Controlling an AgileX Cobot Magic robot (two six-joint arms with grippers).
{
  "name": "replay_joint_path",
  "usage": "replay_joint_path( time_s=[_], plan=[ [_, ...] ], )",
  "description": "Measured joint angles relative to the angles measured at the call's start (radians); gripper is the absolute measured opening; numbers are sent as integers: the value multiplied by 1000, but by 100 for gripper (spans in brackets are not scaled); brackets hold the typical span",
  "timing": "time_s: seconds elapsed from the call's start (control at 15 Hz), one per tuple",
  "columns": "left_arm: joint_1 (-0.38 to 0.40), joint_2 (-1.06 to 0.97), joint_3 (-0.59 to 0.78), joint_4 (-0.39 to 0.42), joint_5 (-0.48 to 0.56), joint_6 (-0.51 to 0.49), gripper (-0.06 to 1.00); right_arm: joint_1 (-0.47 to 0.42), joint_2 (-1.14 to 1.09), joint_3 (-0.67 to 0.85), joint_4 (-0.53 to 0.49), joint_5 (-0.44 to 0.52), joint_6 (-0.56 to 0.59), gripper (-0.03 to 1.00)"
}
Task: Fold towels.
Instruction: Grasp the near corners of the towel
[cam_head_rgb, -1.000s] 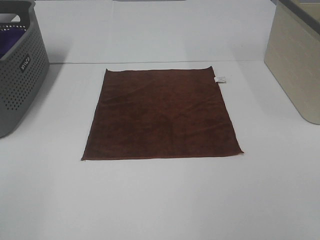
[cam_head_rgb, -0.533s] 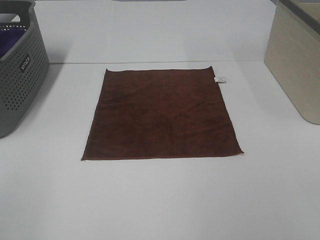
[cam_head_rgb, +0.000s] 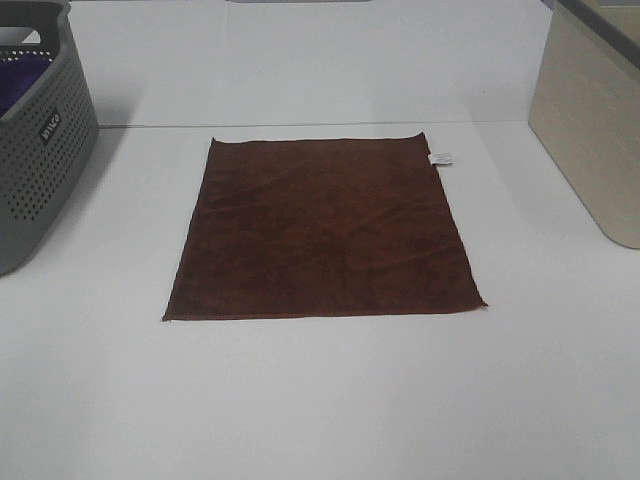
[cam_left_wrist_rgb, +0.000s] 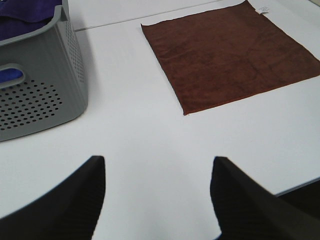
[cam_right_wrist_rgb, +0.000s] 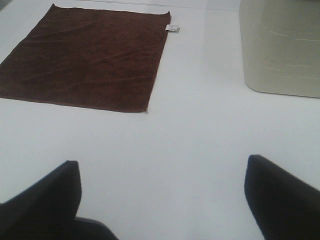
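Note:
A dark brown towel (cam_head_rgb: 322, 228) lies flat and unfolded in the middle of the white table, with a small white tag (cam_head_rgb: 441, 158) at its far right corner. It also shows in the left wrist view (cam_left_wrist_rgb: 233, 52) and the right wrist view (cam_right_wrist_rgb: 85, 56). Neither arm shows in the exterior view. My left gripper (cam_left_wrist_rgb: 157, 192) is open and empty over bare table, well short of the towel's near left corner. My right gripper (cam_right_wrist_rgb: 162, 197) is open and empty over bare table, short of the towel's near right corner.
A grey perforated basket (cam_head_rgb: 38, 150) holding purple cloth (cam_left_wrist_rgb: 27, 11) stands at the far left. A beige bin (cam_head_rgb: 590, 120) stands at the far right. The table's front edge (cam_left_wrist_rgb: 300, 185) runs close to the left gripper.

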Motion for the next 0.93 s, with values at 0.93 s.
replay_joint_path(
  time_s=[0.93],
  plan=[
    [0, 0, 0, 0, 0, 0, 59, 0, 0, 0, 0, 0, 0, 83]
  ],
)
